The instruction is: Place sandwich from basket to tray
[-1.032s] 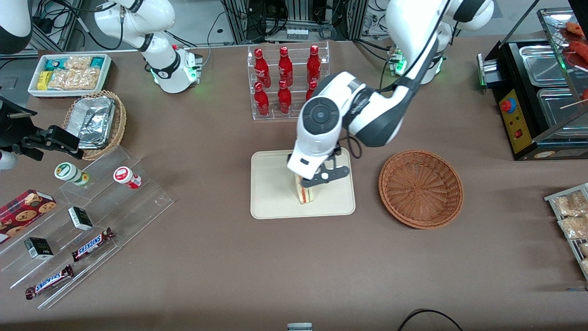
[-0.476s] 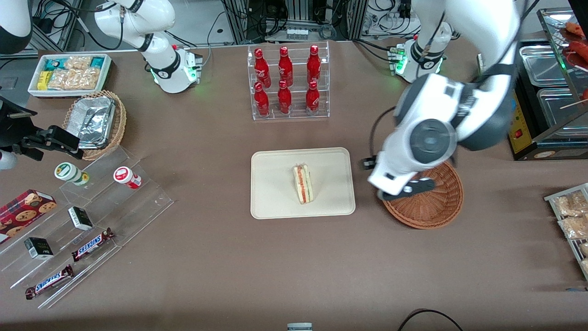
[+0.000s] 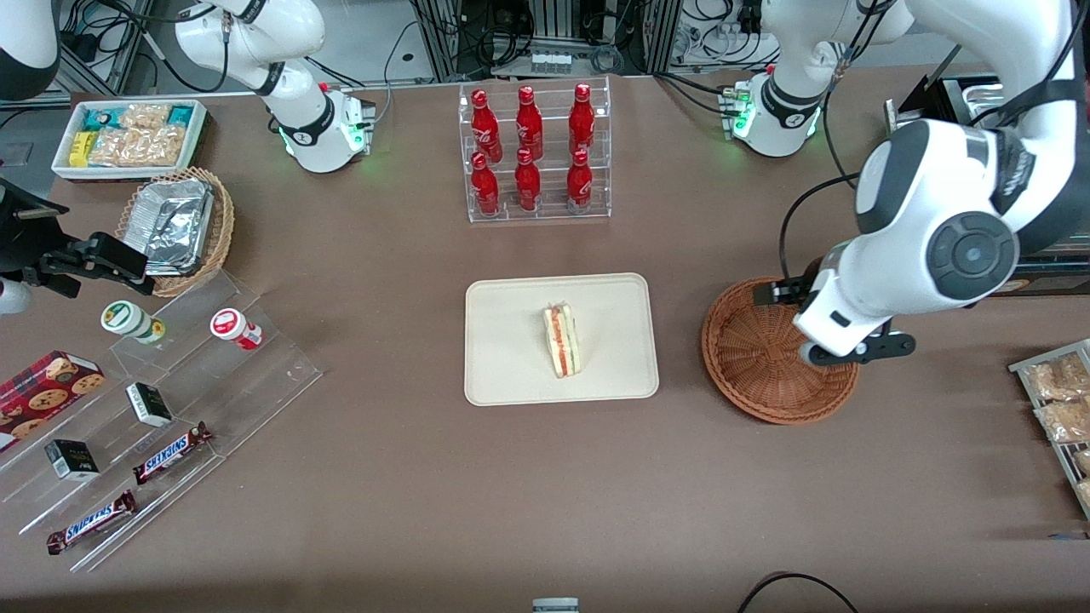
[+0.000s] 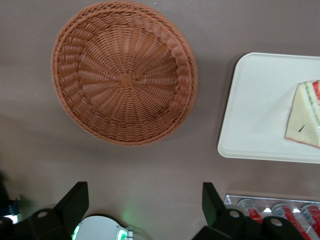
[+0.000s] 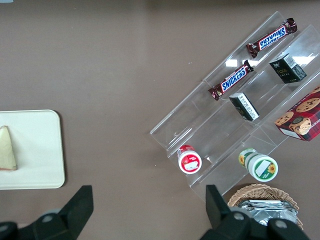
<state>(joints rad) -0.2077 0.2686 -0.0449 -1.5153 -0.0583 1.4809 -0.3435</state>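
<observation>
The sandwich (image 3: pixel 562 341), a pale bread wedge with red and green filling, lies on the cream tray (image 3: pixel 511 375) in the middle of the table; it also shows in the left wrist view (image 4: pixel 305 121) on the tray (image 4: pixel 255 110). The reddish-brown wicker basket (image 3: pixel 754 358) sits empty beside the tray, toward the working arm's end; it shows in the left wrist view (image 4: pixel 125 80) too. My left gripper (image 3: pixel 847 351) hangs high above the basket's rim, open and empty, with its fingers (image 4: pixel 77 200) wide apart.
A clear rack of red bottles (image 3: pixel 532 153) stands farther from the front camera than the tray. A black food warmer (image 3: pixel 988 170) and snack packets (image 3: pixel 1056 392) sit at the working arm's end. Acrylic steps with candy bars (image 3: pixel 162 400), a foil basket (image 3: pixel 179 226) and a snack bin (image 3: pixel 128 136) lie toward the parked arm's end.
My left gripper let go of the sandwich on the tray, then swung away over the basket and rose. The sandwich stays on the tray.
</observation>
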